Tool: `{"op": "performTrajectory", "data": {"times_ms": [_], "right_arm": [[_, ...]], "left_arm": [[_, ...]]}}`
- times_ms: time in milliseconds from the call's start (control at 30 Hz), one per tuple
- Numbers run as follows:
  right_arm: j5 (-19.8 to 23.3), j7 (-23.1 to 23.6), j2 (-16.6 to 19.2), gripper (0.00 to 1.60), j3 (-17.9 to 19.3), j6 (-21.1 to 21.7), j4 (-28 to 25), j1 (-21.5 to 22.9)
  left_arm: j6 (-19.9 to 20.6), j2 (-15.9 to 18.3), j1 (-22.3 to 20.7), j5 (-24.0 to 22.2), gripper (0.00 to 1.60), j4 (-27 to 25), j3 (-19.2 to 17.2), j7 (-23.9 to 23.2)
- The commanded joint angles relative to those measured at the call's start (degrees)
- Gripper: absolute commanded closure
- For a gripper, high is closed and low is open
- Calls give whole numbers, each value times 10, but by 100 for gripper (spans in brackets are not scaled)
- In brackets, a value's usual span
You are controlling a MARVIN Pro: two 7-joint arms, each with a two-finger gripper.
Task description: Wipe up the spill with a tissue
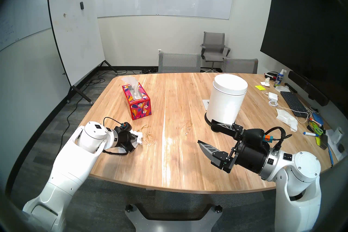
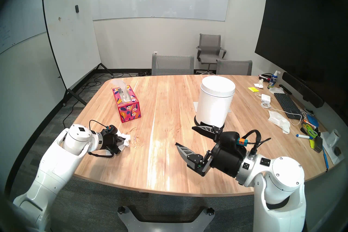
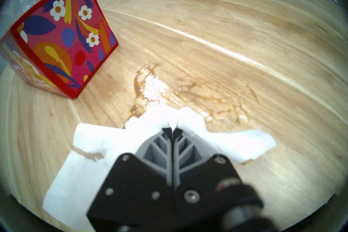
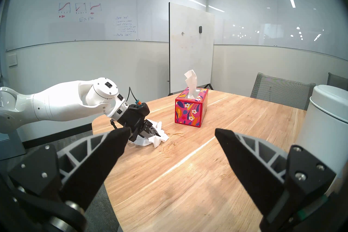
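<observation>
At the left, the left gripper (image 3: pixel 172 129) points down and forward onto the wooden table (image 1: pixel 188 160), its 2 fingers pressed together and pinching a fold of the white tissue (image 3: pixel 94 143). The rest of the sheet lies spread on the wood under and on both sides of the fingers, rumpled at the pinch, with a thin brown stain line on its left part. The spill (image 3: pixel 139 86) shows as a smeared, glossy brown wet patch on the table, touching the tissue's front edge and reaching away from it toward the box and off to the right as pale brown blotches. Just beyond it stands the red floral tissue box (image 1: pixel 136 101), upright, with 1 sheet sticking up from its slot. Further right, past the table's middle, a white bin (image 1: pixel 227 98) with a closed lid stands on a dark base. In front of the bin the right gripper (image 1: pixel 204 132) hangs above the table, its 2 fingers spread wide with nothing between them. At the far right edge lie a keyboard (image 1: pixel 292 102), crumpled white papers (image 1: pixel 287 117), a spray bottle (image 1: pixel 278 80) and pens.
</observation>
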Motion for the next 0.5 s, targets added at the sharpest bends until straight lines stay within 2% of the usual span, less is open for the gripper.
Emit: {"op": "performTrajectory", "data": {"times_ms": [0, 267, 467], "right_arm": [[2, 1, 1, 0, 1, 0, -9, 2], [2, 1, 1, 0, 1, 0, -9, 2], [2, 1, 1, 0, 1, 0, -9, 2]], "left_arm": [[-11, 20, 20, -6, 160, -18, -13, -11], [-14, 22, 42, -6, 160, -36, -14, -11], [-6, 4, 45, -1, 160, -48, -1, 1]]}}
